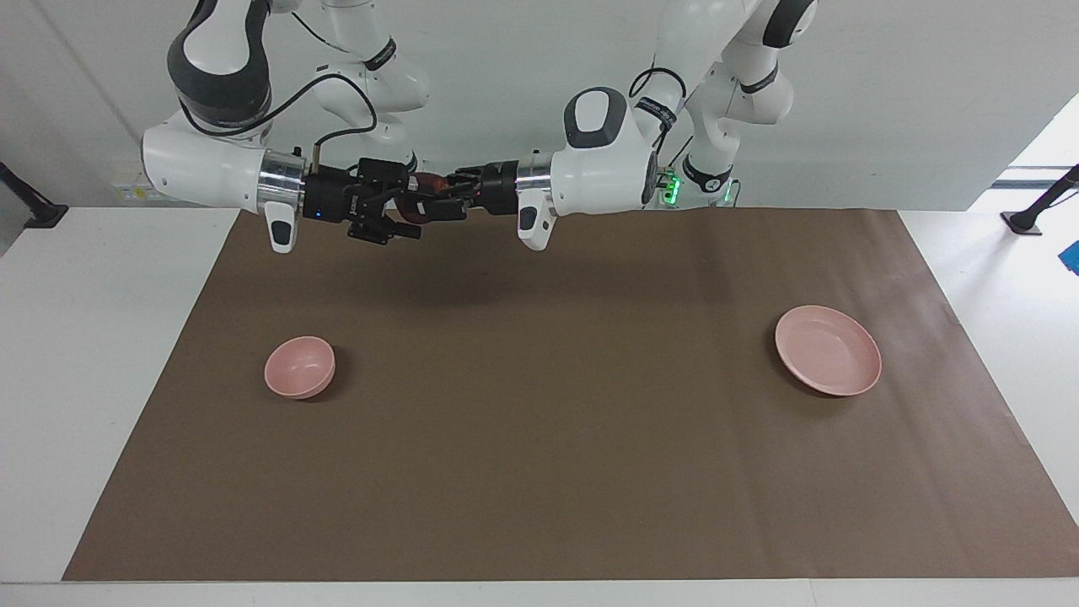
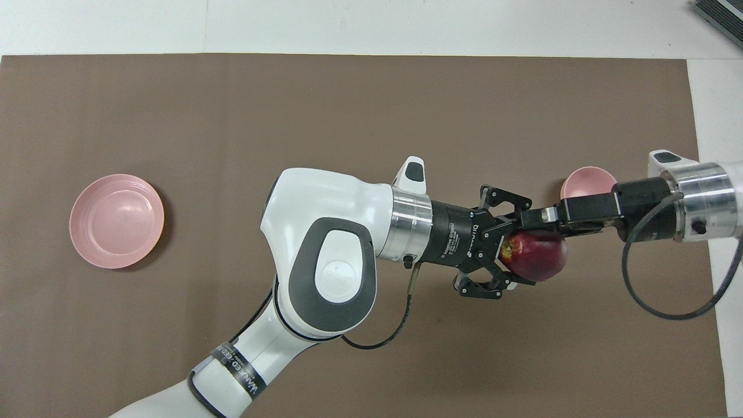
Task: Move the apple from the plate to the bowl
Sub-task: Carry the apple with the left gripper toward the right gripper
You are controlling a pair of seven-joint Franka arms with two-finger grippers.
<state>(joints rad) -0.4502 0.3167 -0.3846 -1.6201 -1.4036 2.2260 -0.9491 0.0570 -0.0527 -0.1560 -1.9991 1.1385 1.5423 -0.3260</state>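
Observation:
The dark red apple (image 2: 537, 258) hangs in the air with my left gripper (image 2: 525, 252) shut on it, over the brown mat (image 1: 539, 438) toward the right arm's end. My right gripper (image 2: 537, 220) meets it head-on, open, with one finger above the apple and one below. In the facing view the apple (image 1: 430, 182) is mostly hidden between my right gripper (image 1: 403, 209) and my left gripper (image 1: 438, 202). The small pink bowl (image 1: 299, 367) stands empty on the mat, partly covered by the right gripper in the overhead view (image 2: 583, 179). The wide pink plate (image 1: 828, 350) lies empty at the left arm's end.
The mat covers most of the white table (image 1: 93, 354). Both forearms stretch level above the part of the mat nearest the robots. A dark object (image 2: 720, 14) sits at the table's farthest corner on the right arm's end.

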